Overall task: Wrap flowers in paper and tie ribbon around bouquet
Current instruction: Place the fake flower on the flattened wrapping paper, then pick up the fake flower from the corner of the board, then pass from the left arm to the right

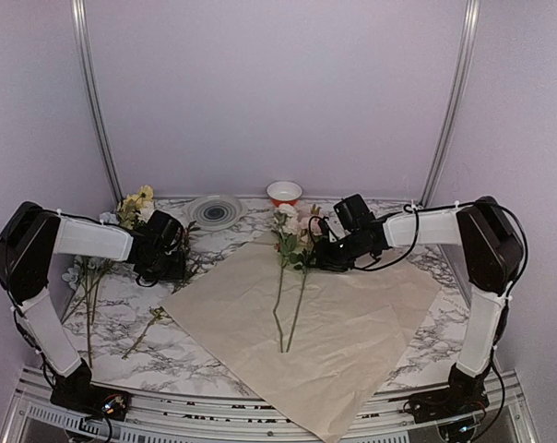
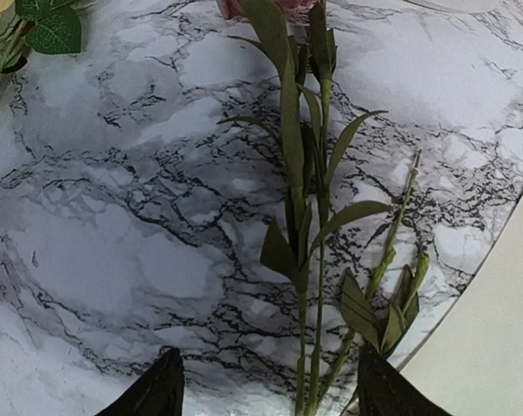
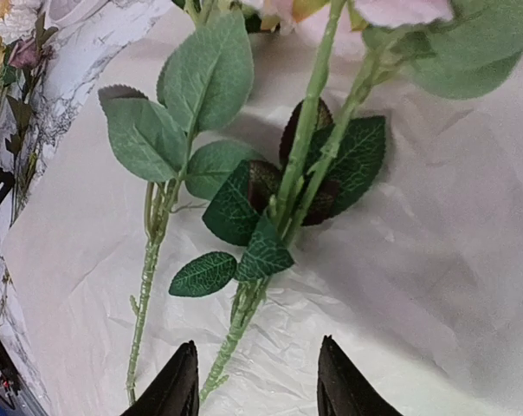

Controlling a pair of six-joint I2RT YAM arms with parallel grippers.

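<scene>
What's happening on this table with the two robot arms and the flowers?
The arms are laying out a bouquet. Some flowers lie on the paper, which is spread flat on the table. The right gripper hangs open just over their stems. The left gripper is open over a loose stem lying on the table to the left. Nothing is wrapped yet, and no ribbon is in view.

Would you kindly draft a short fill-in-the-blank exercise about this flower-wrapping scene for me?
1. The paper lies on a table with a ____ pattern.
2. The flowers on the paper point their blooms toward the table's ____ edge.
3. The left claw and the right claw both stand ____.
4. The small bowl is ____ outside.
Missing words: marble; far; open; red.
</scene>
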